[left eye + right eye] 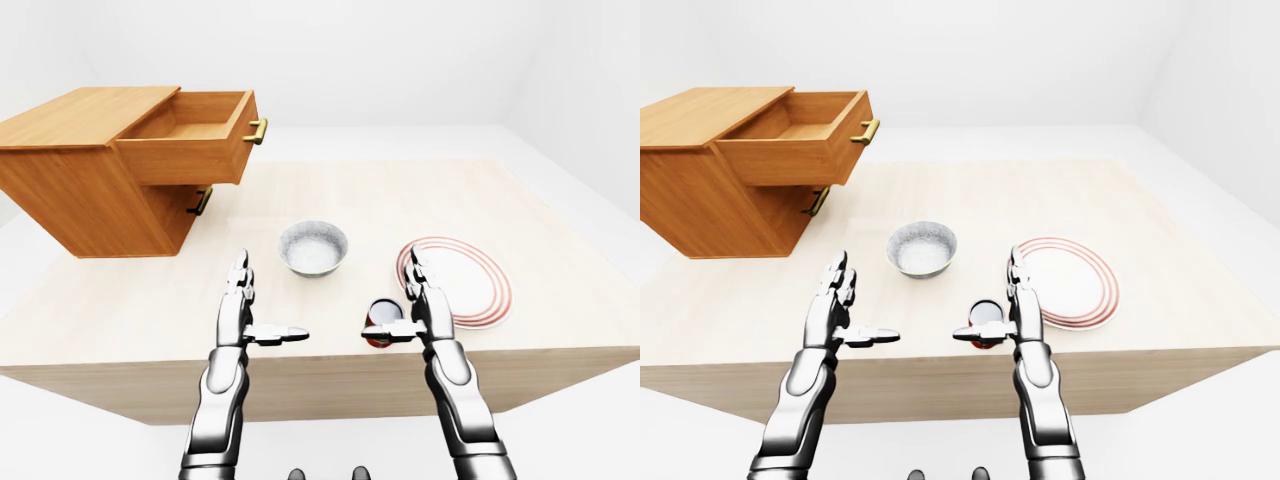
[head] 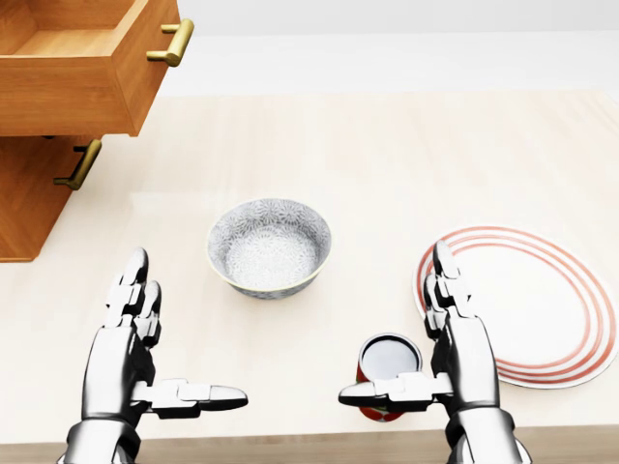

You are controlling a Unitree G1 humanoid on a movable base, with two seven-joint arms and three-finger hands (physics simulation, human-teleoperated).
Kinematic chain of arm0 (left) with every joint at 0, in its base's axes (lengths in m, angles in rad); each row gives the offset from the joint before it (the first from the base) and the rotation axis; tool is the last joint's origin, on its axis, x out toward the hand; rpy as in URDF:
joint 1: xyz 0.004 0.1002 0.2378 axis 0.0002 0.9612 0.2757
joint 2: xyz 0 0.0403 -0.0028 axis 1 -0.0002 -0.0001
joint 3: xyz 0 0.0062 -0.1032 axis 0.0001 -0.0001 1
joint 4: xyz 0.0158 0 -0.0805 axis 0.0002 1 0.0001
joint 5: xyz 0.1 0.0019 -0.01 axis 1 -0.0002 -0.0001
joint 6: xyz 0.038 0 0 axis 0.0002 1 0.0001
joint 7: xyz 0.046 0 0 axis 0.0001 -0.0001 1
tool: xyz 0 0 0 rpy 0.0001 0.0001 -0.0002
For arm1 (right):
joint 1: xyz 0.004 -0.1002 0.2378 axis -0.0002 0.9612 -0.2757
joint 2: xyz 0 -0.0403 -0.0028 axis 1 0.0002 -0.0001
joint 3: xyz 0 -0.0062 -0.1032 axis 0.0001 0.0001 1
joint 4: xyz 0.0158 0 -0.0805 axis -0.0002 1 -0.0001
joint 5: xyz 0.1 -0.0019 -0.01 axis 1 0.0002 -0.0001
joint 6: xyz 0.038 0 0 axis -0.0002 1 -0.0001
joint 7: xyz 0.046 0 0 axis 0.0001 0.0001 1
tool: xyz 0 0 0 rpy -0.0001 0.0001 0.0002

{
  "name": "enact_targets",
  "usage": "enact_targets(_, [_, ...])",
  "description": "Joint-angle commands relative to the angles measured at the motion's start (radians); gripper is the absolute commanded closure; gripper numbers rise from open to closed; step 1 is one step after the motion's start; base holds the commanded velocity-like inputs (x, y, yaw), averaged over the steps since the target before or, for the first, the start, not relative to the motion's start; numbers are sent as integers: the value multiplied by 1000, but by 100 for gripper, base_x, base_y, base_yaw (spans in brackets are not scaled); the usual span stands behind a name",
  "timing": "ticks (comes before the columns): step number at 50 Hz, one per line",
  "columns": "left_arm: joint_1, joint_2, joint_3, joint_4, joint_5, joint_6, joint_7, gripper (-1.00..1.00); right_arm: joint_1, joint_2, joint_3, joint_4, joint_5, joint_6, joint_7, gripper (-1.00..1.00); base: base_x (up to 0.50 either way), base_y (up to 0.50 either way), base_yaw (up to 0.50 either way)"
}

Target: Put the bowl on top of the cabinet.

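Note:
A grey patterned bowl [image 2: 269, 246] sits empty on the light wooden table, near its middle. The wooden cabinet [image 1: 75, 165] stands at the left, its top drawer [image 1: 190, 135] pulled out and its flat top [image 1: 85, 112] bare. My left hand [image 2: 160, 343] hovers open below and left of the bowl, fingers straight, thumb pointing right. My right hand [image 2: 416, 338] is open too, below and right of the bowl, its thumb lying across a red can [image 2: 387, 372]. Neither hand touches the bowl.
A white plate with red rings [image 2: 527, 304] lies at the right of the table, beside my right hand. The cabinet's lower drawer handle [image 2: 79, 166] sticks out under the open drawer. The table's near edge [image 1: 330, 375] runs just under both wrists.

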Motion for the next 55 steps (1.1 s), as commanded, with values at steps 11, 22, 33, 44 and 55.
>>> enact_targets(11, [2,11,18,9,3,-17,-32,-100,-3,-5,-4,27,-12,-20,22,-100,0,0,0])
enact_targets(22, [9,10,16,-1,5,-17,-35,-100,-2,-4,-4,23,-21,-16,10,-100,0,0,0])
enact_targets(33, [13,9,12,1,12,-21,-36,-100,-1,-3,-2,23,-21,-14,9,-100,0,0,0])
enact_targets(44, [52,10,-9,-41,22,-41,-78,-100,10,0,1,-20,9,12,28,-100,14,0,0])
enact_targets(55, [56,7,-12,-37,31,-39,-90,-100,14,0,5,-21,8,13,33,-100,50,0,0])
